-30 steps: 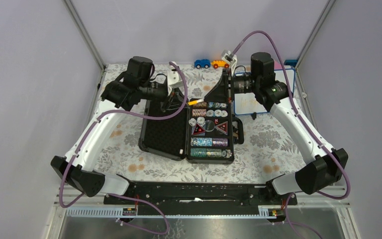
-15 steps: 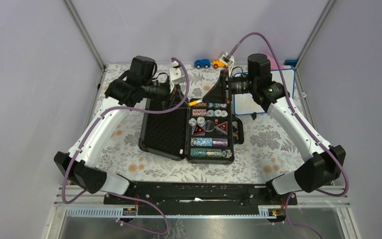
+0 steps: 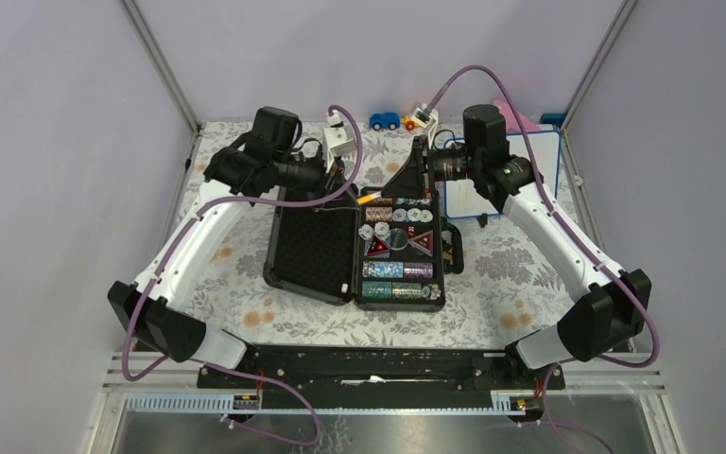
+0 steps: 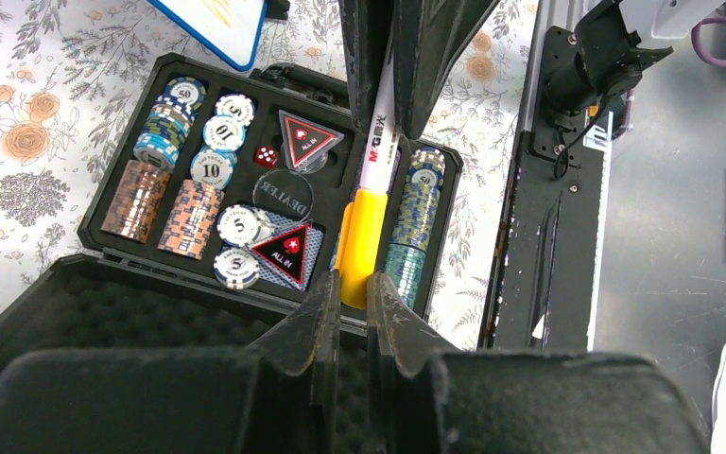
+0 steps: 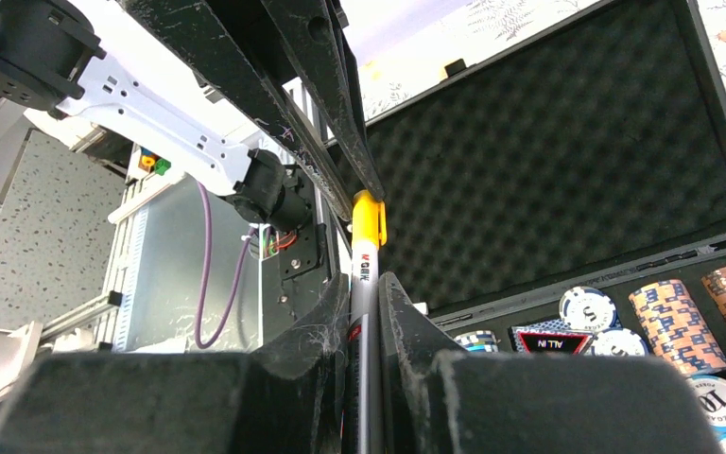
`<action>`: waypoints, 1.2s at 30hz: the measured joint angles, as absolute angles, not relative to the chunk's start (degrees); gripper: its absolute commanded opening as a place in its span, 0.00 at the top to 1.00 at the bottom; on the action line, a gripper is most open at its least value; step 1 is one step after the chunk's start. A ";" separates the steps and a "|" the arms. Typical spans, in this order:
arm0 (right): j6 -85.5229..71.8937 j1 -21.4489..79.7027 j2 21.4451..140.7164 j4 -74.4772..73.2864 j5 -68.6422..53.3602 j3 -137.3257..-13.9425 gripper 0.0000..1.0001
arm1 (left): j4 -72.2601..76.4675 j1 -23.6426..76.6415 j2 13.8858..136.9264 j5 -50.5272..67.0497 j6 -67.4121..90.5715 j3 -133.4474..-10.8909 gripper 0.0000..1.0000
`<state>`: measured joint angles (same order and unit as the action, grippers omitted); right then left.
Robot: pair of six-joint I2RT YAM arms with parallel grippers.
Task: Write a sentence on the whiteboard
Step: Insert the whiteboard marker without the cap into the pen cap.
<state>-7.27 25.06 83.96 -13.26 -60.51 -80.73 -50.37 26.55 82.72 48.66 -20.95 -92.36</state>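
Seen from the top camera, the small rectangular blue-framed whiteboard (image 3: pixel 461 199) is sitting at the far right of the floral-clothed table (image 3: pixel 236 265). It is partly behind the right forearm and just beside the open black foam-lined poker case (image 3: pixel 307 246). Whether it is lying flat or propped up is hard to tell. The left gripper (image 3: pixel 352 193) and right gripper (image 3: pixel 392 189) are meeting tip to tip above the case's far edge, apart from the board. A yellow-capped white marker (image 3: pixel 369 196) is showing between them. The fingers themselves are too small here to judge.

In the left wrist view, the left fingers are pinching the marker's yellow cap, and the right fingers, hanging in from the top edge, are clamping its white barrel. Only one corner of the whiteboard is showing, cut off at the top left. The pale yellow sentence (image 4: pixel 216 11) on it is appearing as a few strokes — unreadable. Stacked round poker chips (image 4: pixel 165 161) are sitting in the case below.

In the right wrist view, the right fingers are pressing the barrel from both sides, hiding its lower part, while the left fingers are gripping the cap in front of the foam lid.
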 measured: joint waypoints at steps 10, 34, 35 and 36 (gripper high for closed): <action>-8.19 25.12 84.51 -12.99 -60.62 -80.77 1.00 | -50.94 26.83 82.74 46.89 -20.69 -92.58 0.73; -62.96 15.81 87.79 45.56 -66.92 -65.58 1.00 | 33.89 10.90 77.08 64.82 57.95 -57.60 0.44; -63.94 15.84 87.92 46.52 -66.92 -65.56 1.00 | 38.15 11.20 77.73 64.73 62.59 -56.88 0.44; -64.97 15.86 87.96 47.55 -66.81 -65.52 1.00 | 42.89 11.53 78.46 64.51 67.61 -56.36 0.44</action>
<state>-64.97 15.86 87.96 47.55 -66.81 -65.52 42.89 11.53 78.46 64.51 67.61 -56.36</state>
